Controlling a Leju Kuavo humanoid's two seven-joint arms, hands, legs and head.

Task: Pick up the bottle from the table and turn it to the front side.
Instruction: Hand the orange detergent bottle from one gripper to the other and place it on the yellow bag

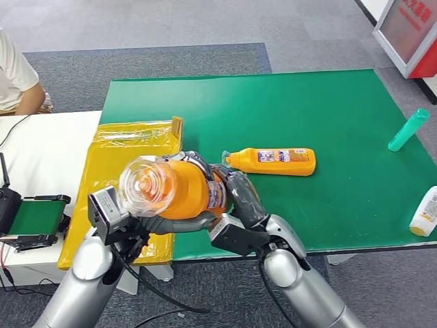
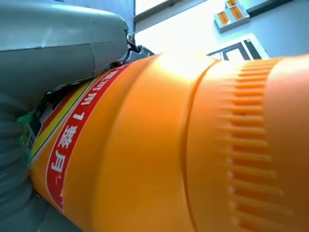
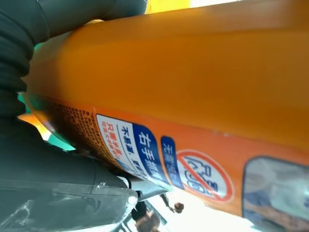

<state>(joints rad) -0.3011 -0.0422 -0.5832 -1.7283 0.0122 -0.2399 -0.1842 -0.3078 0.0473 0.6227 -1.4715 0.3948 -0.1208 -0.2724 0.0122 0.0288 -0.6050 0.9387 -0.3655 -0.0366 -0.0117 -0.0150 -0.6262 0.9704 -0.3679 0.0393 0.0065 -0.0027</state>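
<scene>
Held up close to the head camera, the orange bottle (image 1: 177, 189) is gripped by both hands above the worktop's (image 1: 340, 116) near edge, its clear cap turned toward the lens. Its cap end is clasped by the left hand (image 1: 154, 222), and its labelled base end is wrapped by the right hand (image 1: 242, 198). Beneath lies a yellow bag (image 1: 103, 171). Farther right, a second orange bottle (image 1: 272, 162), a green tube (image 1: 408, 129) and a white bottle (image 1: 425, 213) are lying on the green mat.
</scene>
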